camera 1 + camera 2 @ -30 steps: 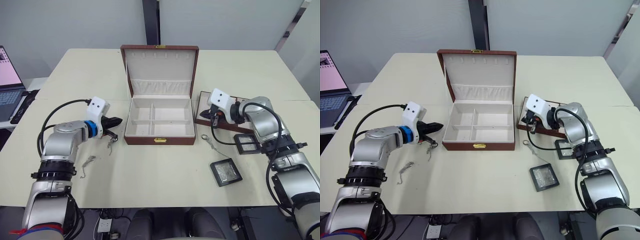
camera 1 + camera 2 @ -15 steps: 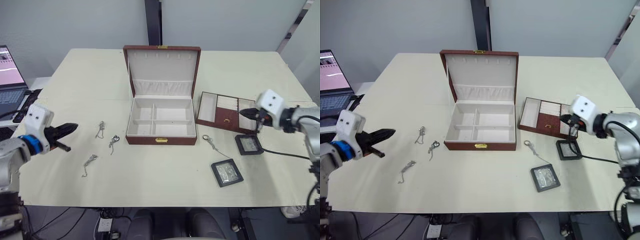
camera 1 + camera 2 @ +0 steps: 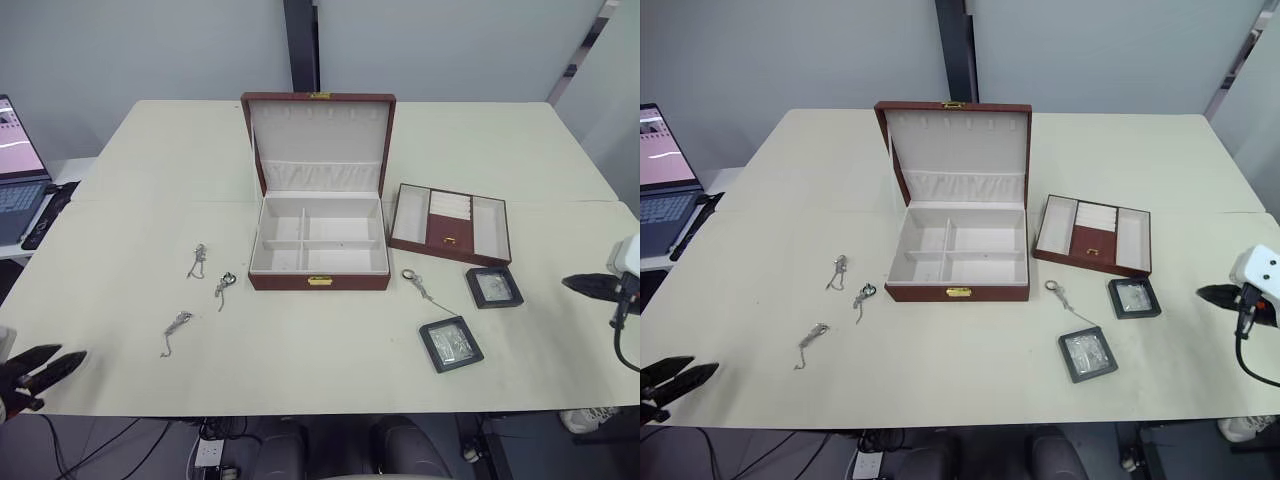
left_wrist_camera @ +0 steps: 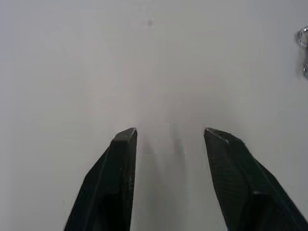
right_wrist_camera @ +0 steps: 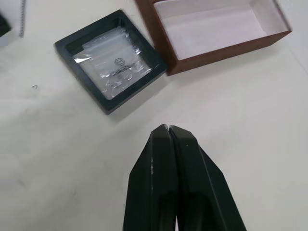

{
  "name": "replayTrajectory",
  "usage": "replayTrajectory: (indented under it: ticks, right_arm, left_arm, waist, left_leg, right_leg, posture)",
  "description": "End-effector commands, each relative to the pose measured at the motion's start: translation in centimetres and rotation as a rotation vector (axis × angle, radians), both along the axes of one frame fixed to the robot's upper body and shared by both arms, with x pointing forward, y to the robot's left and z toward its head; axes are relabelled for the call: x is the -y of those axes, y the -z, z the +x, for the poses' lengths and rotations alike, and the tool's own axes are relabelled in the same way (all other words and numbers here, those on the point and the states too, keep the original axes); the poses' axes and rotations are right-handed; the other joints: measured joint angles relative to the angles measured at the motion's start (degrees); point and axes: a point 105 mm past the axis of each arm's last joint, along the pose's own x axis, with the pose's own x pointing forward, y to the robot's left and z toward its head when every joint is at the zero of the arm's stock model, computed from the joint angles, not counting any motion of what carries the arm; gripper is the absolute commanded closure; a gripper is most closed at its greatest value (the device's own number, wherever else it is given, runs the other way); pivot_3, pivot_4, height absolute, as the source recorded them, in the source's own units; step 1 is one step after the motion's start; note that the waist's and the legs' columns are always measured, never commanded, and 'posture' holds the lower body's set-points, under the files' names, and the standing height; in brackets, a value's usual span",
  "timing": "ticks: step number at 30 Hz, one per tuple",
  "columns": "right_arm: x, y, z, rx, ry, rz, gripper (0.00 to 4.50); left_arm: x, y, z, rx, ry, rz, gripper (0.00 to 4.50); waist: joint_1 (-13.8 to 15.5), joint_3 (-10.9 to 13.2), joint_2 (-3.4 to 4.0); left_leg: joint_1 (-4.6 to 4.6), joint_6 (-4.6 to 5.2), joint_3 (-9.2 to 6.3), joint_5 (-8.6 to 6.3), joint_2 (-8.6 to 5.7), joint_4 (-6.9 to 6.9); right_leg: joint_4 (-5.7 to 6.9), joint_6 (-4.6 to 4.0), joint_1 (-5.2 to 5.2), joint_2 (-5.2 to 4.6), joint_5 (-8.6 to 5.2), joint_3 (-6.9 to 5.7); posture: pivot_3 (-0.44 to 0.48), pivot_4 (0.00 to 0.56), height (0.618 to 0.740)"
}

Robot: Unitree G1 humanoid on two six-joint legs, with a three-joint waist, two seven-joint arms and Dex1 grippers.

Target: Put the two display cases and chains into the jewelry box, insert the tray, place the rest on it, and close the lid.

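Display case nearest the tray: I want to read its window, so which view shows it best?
The right wrist view: the display case fills much of it, its bagged silvery contents visible, beside the tray. Both eye views show it small, between the tray and the right gripper.

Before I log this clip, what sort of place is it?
Probably an office or lab workroom: a large cream table against plain grey partition walls, and an open laptop on a neighbouring desk to the robot's left.
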Motion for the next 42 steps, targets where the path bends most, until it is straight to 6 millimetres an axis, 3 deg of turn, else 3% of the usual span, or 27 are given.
replayTrajectory:
  ticks: [1,4,12,21,26,31,35,42]
  right_arm:
    - [0.9,-1.0,-1.0,-0.032,-0.016,-0.025,3.43]
    - [1.1,-0.7,-1.3,-0.061,-0.015,-0.022,2.56]
    - [1.3,-0.3,-1.5,-0.096,-0.018,-0.036,0.01]
    - [0.8,-0.2,-1.3,-0.085,-0.021,-0.025,0.01]
    - [-0.6,-1.4,-0.3,-0.034,-0.059,-0.002,0.01]
    - [-5.2,-4.3,1.5,0.042,-0.217,0.06,0.01]
    - [-10.8,-6.3,2.1,0.064,-0.414,0.132,0.01]
    - [-20.6,-8.8,1.5,0.034,-0.743,0.322,0.01]
  left_arm:
    - [0.0,-1.0,-0.8,0.029,-0.003,0.007,1.04]
    - [0.3,-0.9,-1.1,0.022,0.008,0.013,0.03]
    - [1.5,-1.3,-0.4,0.032,0.044,0.004,0.0]
    - [2.1,-1.8,0.3,0.035,0.078,0.009,0.0]
    - [2.7,-2.1,0.6,0.042,0.102,0.012,0.0]
    - [3.4,-2.3,0.6,0.052,0.118,0.012,0.0]
    - [4.4,-2.4,0.2,0.059,0.14,0.017,0.0]
    - [6.2,-2.5,-0.3,0.055,0.177,0.011,0.0]
  waist:
    - [0.2,0.0,-0.01]
    - [0.2,0.0,-0.03]
    - [0.1,0.0,-0.03]
    - [0.1,0.0,-0.03]
    - [0.1,0.0,-0.03]
    - [-0.2,0.0,0.04]
    - [-0.3,0.0,0.04]
    - [-0.1,0.0,0.04]
  left_leg:
    - [0.0,0.0,0.0,0.0,-0.01,0.01]
    - [-0.01,0.0,0.0,0.0,-0.04,0.01]
    - [0.0,-0.01,0.03,0.0,-0.02,0.0]
    - [0.0,-0.01,0.02,0.0,-0.01,0.0]
    - [0.0,-0.01,0.03,0.0,-0.01,0.0]
    - [0.02,-0.01,-0.01,0.0,0.03,-0.01]
    - [0.01,-0.01,0.0,0.0,0.04,-0.01]
    - [-0.09,-0.01,-0.16,0.0,0.03,0.03]
  right_leg:
    - [0.0,0.0,0.01,0.0,0.0,-0.01]
    - [-0.02,0.0,0.02,-0.02,0.0,-0.01]
    - [-0.02,0.0,0.01,0.0,0.0,-0.01]
    - [-0.02,0.0,0.01,0.02,0.0,-0.03]
    - [-0.01,0.0,0.01,0.02,0.0,-0.02]
    - [0.01,0.0,0.01,0.05,0.0,-0.01]
    - [-0.02,0.0,-0.01,0.04,0.0,0.0]
    - [-0.02,0.0,-0.04,0.02,0.0,0.02]
  posture:
    - [0.0,0.15,0.74]
    - [0.0,0.15,0.74]
    - [0.0,0.15,0.74]
    - [0.0,0.15,0.74]
    - [0.0,0.15,0.74]
    - [0.0,0.15,0.74]
    - [0.0,0.15,0.74]
    - [0.0,0.15,0.74]
